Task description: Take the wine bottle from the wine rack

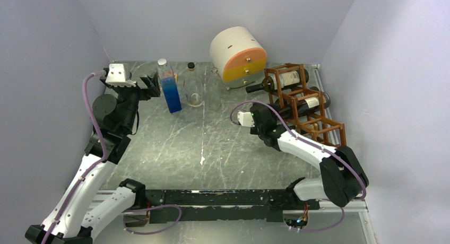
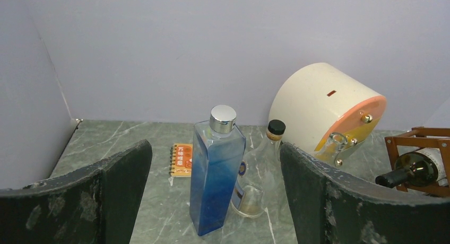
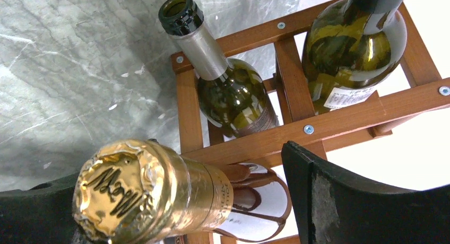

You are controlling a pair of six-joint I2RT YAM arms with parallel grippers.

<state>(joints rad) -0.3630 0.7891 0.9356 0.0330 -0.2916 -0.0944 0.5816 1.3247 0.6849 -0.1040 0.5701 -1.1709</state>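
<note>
The reddish-brown wooden wine rack [image 1: 310, 109] stands at the right of the table and fills the right wrist view [image 3: 297, 132]. It holds several bottles lying down. A gold-foil-capped wine bottle [image 3: 159, 185] points its neck at the camera. My right gripper [image 3: 180, 196] is open around that neck. The foil rests against the left finger, and a gap shows to the right finger [image 3: 339, 201]. A green open-mouthed bottle [image 3: 223, 79] and another green bottle [image 3: 355, 42] lie in further cells. In the top view my right gripper [image 1: 261, 115] is at the rack's left face. My left gripper [image 1: 151, 87] is open and empty, far left.
A tall blue square bottle [image 1: 171, 90] and a clear glass bottle [image 1: 194, 90] stand at the back centre. A cream and orange drum [image 1: 239, 53] is to the right of them. A small orange notebook [image 2: 182, 159] lies near the back wall. The right wall is close behind the rack.
</note>
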